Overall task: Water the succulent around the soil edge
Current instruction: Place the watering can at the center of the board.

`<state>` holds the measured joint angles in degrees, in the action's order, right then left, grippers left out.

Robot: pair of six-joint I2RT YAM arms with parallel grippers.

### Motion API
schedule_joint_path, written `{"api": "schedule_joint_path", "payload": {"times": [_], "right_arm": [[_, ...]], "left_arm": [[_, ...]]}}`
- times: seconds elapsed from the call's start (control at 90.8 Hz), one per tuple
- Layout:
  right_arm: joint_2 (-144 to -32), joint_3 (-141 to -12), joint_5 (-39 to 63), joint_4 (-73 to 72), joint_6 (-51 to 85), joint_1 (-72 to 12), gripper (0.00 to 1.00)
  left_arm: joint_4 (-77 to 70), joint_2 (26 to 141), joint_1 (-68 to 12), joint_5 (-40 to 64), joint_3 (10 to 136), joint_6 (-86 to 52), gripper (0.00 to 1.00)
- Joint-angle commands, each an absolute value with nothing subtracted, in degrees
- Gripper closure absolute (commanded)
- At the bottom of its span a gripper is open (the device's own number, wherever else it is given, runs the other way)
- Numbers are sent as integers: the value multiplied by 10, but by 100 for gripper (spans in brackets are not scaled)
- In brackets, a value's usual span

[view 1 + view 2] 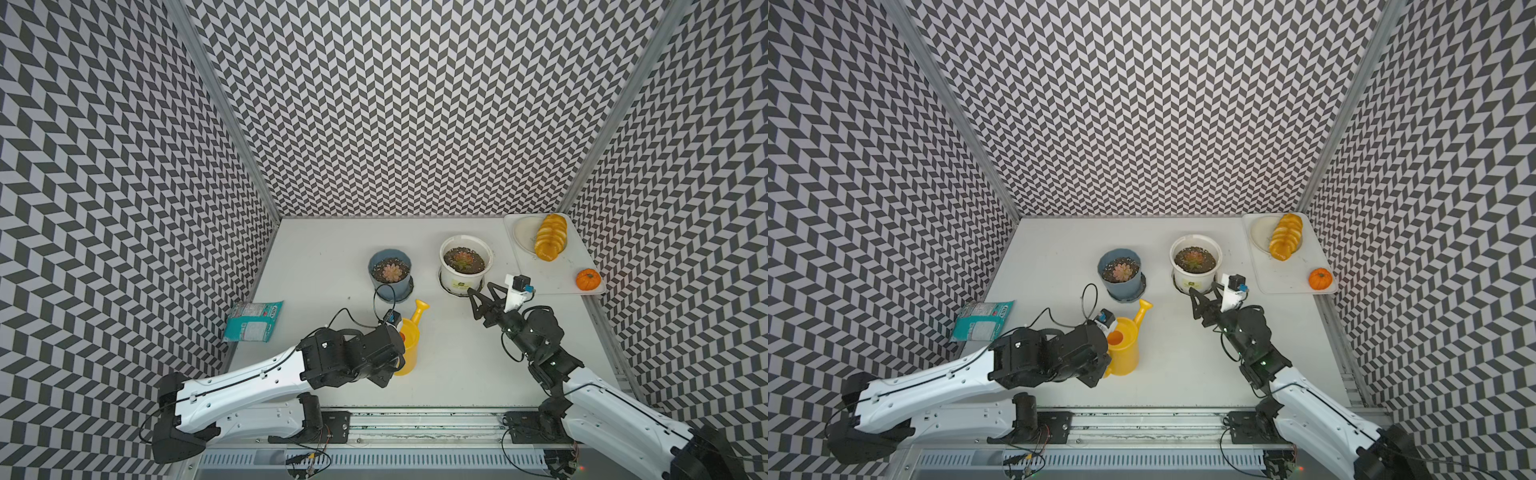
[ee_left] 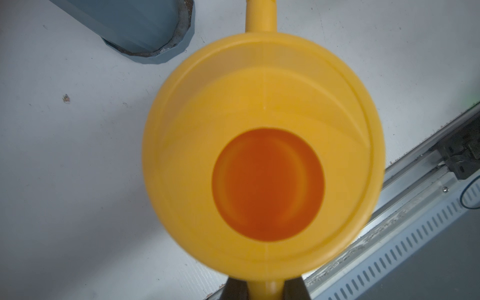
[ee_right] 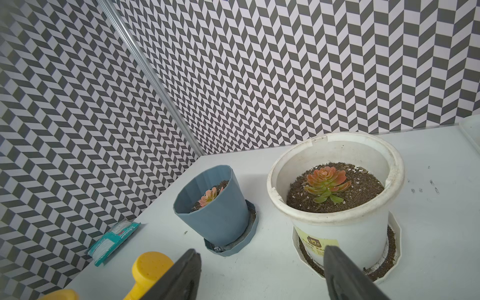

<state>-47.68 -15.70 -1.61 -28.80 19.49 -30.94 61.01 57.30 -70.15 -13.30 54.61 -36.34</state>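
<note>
A yellow watering can (image 1: 409, 343) (image 1: 1126, 349) is held upright above mid-table, its spout (image 1: 422, 306) pointing toward the back. My left gripper (image 2: 265, 291) is shut on the can's handle, and the wrist view looks straight down into the can's round opening (image 2: 267, 184). A pink succulent (image 1: 390, 272) grows in a blue-grey pot (image 3: 215, 215) just behind the can. To the right, a second succulent (image 1: 462, 261) (image 3: 326, 183) sits in dark soil in a white pot (image 1: 465, 274). My right gripper (image 1: 482, 291) (image 3: 262, 272) hovers open, just in front of the white pot.
A teal packet (image 1: 253, 321) lies by the left wall. A white tray (image 1: 557, 274) at the back right holds a bread loaf (image 1: 550, 237), a plate (image 1: 524, 232) and a small orange pumpkin (image 1: 588, 279). A metal rail (image 1: 415, 419) runs along the front edge.
</note>
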Motion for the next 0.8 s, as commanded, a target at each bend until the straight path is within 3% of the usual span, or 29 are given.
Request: {"api": "schedule_joint_path", "payload": {"times": [0.0, 0.319, 0.793], "right_arm": [[-469, -147, -16, -320, 190, -308, 22], [-470, -146, -17, -321, 189, -308, 22], [-469, -146, -18, -322, 189, -308, 22]], "left_arm": [[552, 565, -704, -141, 523, -383, 100], [434, 578, -703, -128, 450, -428, 100], [308, 699, -686, -171, 448, -485, 100]]}}
